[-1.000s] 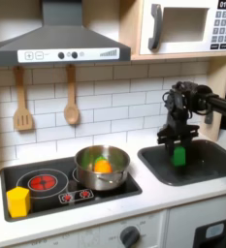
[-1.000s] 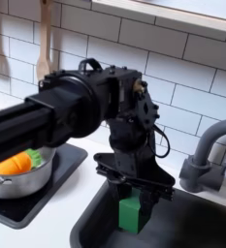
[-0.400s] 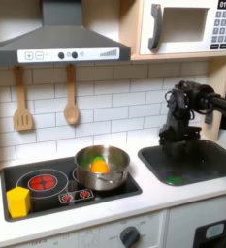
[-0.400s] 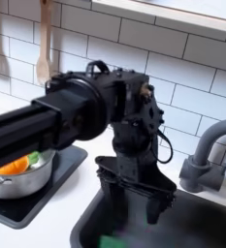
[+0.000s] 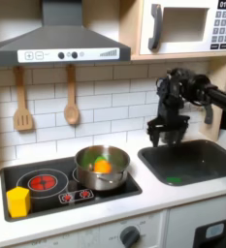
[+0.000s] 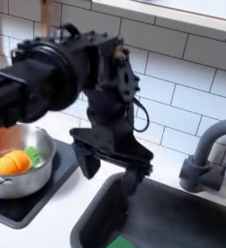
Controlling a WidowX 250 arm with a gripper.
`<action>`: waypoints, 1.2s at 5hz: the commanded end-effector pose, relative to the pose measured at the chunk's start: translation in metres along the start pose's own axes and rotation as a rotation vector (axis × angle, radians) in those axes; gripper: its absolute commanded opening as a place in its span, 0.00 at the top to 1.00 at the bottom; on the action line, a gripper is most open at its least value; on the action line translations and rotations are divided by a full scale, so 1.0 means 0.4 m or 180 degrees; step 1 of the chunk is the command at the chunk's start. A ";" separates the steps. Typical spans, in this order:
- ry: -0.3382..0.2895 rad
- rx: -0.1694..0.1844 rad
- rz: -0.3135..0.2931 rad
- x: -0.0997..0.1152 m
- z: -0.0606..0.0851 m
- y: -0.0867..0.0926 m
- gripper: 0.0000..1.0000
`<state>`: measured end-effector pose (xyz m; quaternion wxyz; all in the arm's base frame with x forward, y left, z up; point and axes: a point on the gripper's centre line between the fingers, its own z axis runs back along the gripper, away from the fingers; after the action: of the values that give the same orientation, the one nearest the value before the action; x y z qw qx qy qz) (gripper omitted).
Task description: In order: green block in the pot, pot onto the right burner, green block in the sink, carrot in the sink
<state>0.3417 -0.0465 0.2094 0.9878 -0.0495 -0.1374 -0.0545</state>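
Note:
The green block [image 5: 173, 177] lies on the floor of the dark sink [image 5: 209, 155], and its top shows at the bottom edge of the second exterior view [image 6: 118, 242]. My gripper [image 5: 166, 139] hangs open and empty above the sink's left rim, its fingers [image 6: 133, 180] spread over the white counter edge in the second exterior view. The steel pot [image 5: 85, 175] stands on the stove's right burner with the orange carrot [image 5: 102, 166] inside. In the second exterior view the pot [image 6: 39, 145] and carrot [image 6: 13, 163] sit at the left edge.
A yellow block [image 5: 18, 201] rests at the stove's front left corner, beside the red-glowing left burner [image 5: 43, 181]. A dark curved faucet [image 6: 208, 155] stands behind the sink [image 6: 187, 215]. Wooden utensils [image 5: 71, 97] hang on the tiled wall. A microwave [image 5: 187, 26] hangs above.
My gripper let go of the green block, which dropped to the sink floor. The open gripper then rose and shifted left, toward the sink's rim on the stove side.

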 end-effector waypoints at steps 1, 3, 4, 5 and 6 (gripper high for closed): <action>-0.0063 0.0261 0.0242 0.017 0.024 0.084 0.00; -0.0153 0.0465 0.0443 0.023 0.057 0.151 0.00; -0.0192 0.0559 0.0568 0.017 0.074 0.192 0.00; -0.0134 0.0588 0.0736 0.002 0.066 0.229 0.00; -0.0154 0.0637 0.0838 -0.006 0.074 0.266 0.00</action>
<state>0.3452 0.0613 0.2297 0.9827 0.0292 -0.1595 0.0892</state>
